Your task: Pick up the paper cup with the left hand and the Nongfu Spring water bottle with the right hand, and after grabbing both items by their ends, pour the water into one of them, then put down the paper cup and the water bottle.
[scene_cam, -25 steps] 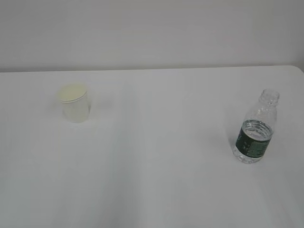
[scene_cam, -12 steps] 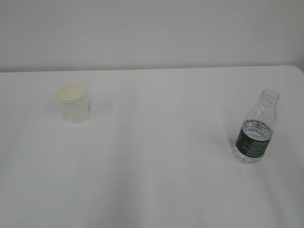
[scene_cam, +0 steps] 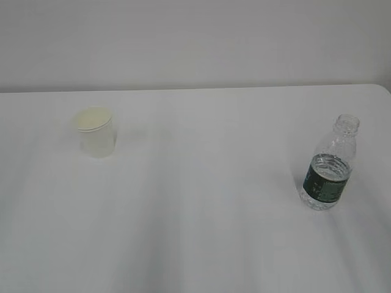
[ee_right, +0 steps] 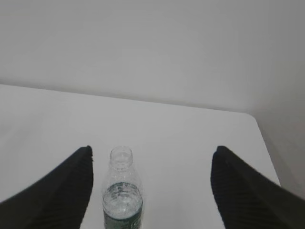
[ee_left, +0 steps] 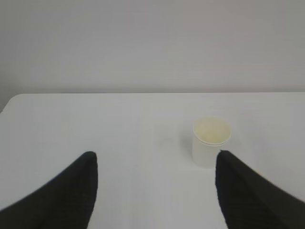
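So the paper cup (scene_cam: 95,132) is sitting upright on the white table (scene_cam: 201,201), way over on the left side, mouth up and looks empty afaict. Using the cup as the anchor: the water bottle (scene_cam: 328,165) stands well apart to its right and a bit closer to the camera, also upright, no cap on, green label band around the middle. Water (scene_cam: 327,183) inside comes up to roughly the top of the label, so it's partly full. Nothing else on the table, just a plain wall behind.

Grippers: in the left wrist cam the left hand (ee_left: 152,191) has its fingers spread wide w/ nothing between them. The cup is up ahead, off toward the right finger, not touching. Right hand (ee_right: 150,186) same deal, fingers spread wide and empty, bottle standing in front and sitting closer to the left finger, no contact. Neither arm shows in the outside cam at all.

Progress-wise, imo basically nothing's done. No grab on either item, no pour, cup dry as far as I can see. Left to do: close in on both, lift, pour bottle into cup, set both back down.
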